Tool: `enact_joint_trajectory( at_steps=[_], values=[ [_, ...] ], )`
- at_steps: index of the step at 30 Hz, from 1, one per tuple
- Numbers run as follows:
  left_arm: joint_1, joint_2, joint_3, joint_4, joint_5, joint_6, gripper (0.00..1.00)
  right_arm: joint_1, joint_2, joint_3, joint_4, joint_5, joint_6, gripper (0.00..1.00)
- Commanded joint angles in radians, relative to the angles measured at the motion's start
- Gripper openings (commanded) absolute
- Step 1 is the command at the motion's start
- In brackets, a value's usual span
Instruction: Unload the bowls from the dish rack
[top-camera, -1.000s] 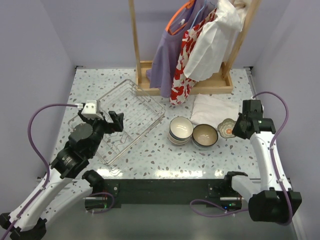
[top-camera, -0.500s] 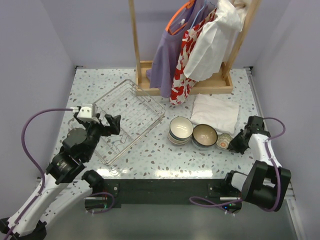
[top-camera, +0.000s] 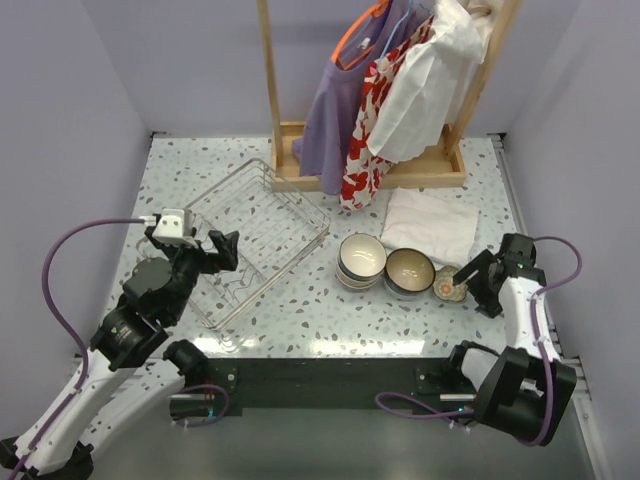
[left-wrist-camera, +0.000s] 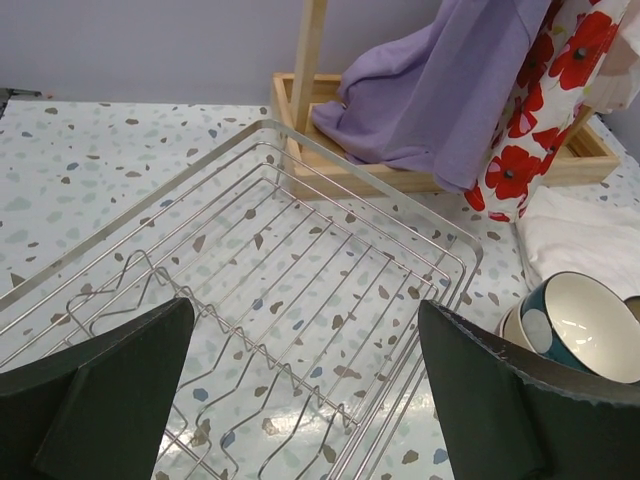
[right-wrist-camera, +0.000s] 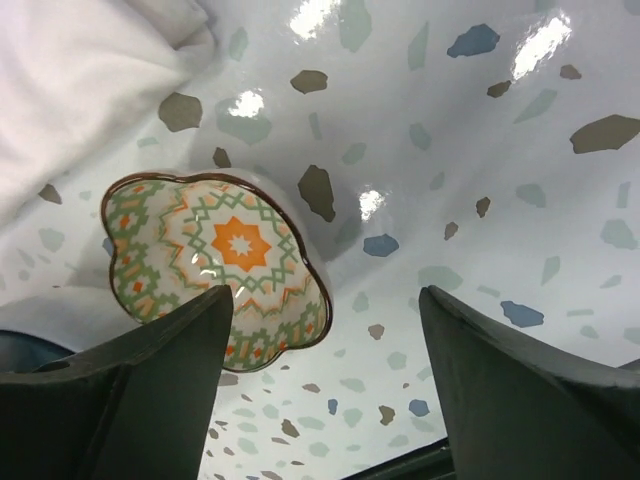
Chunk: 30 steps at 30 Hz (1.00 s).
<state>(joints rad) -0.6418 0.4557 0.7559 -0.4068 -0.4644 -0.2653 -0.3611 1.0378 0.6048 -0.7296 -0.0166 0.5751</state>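
The silver wire dish rack (top-camera: 262, 232) lies left of centre, and no bowl shows inside it (left-wrist-camera: 300, 290). My left gripper (top-camera: 218, 250) hangs open above its near end, nothing between the fingers (left-wrist-camera: 305, 395). A stack of bowls (top-camera: 361, 260), its teal-sided top bowl (left-wrist-camera: 585, 325) white inside, stands right of the rack. Beside it are a beige-lined bowl (top-camera: 410, 270) and a small scalloped bowl (top-camera: 448, 286) with an orange-and-green pattern (right-wrist-camera: 215, 265). My right gripper (top-camera: 473, 288) is open low over the table (right-wrist-camera: 325, 385), its left finger next to that small bowl's rim.
A folded white cloth (top-camera: 432, 222) lies just behind the bowls and shows at the upper left of the right wrist view (right-wrist-camera: 80, 80). A wooden clothes stand (top-camera: 300, 165) hung with garments rises at the back, close to the rack's far corner.
My right gripper carried the small patterned bowl down to the table beside the beige-lined bowl, then opened and let it go. The left arm drifted slightly, still open.
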Motion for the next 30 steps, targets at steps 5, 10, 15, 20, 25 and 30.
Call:
enact_joint_trajectory(
  at_steps=[5, 10, 15, 20, 25, 30],
  values=[
    [0.004, 0.020, 0.079, 0.017, -0.062, 0.080, 1.00, 0.007, -0.056, 0.242, -0.163, 0.095, -0.034, 0.95],
    [0.004, 0.018, 0.105, 0.013, -0.146, 0.158, 1.00, 0.068, -0.047, 0.491, -0.240, 0.177, -0.109, 0.99],
    [0.002, -0.020, 0.120, 0.008, -0.242, 0.219, 1.00, 0.163, -0.073, 0.714, -0.275, 0.373, -0.187, 0.99],
    [0.002, -0.077, 0.112, 0.034, -0.312, 0.288, 1.00, 0.255, -0.224, 0.728, -0.182, 0.458, -0.247, 0.99],
    [0.002, -0.141, 0.108, 0.051, -0.372, 0.337, 1.00, 0.266, -0.419, 0.545, -0.018, 0.418, -0.248, 0.99],
    [0.004, -0.201, 0.086, 0.049, -0.411, 0.347, 1.00, 0.266, -0.637, 0.383, 0.122, 0.369, -0.242, 0.99]
  ],
)
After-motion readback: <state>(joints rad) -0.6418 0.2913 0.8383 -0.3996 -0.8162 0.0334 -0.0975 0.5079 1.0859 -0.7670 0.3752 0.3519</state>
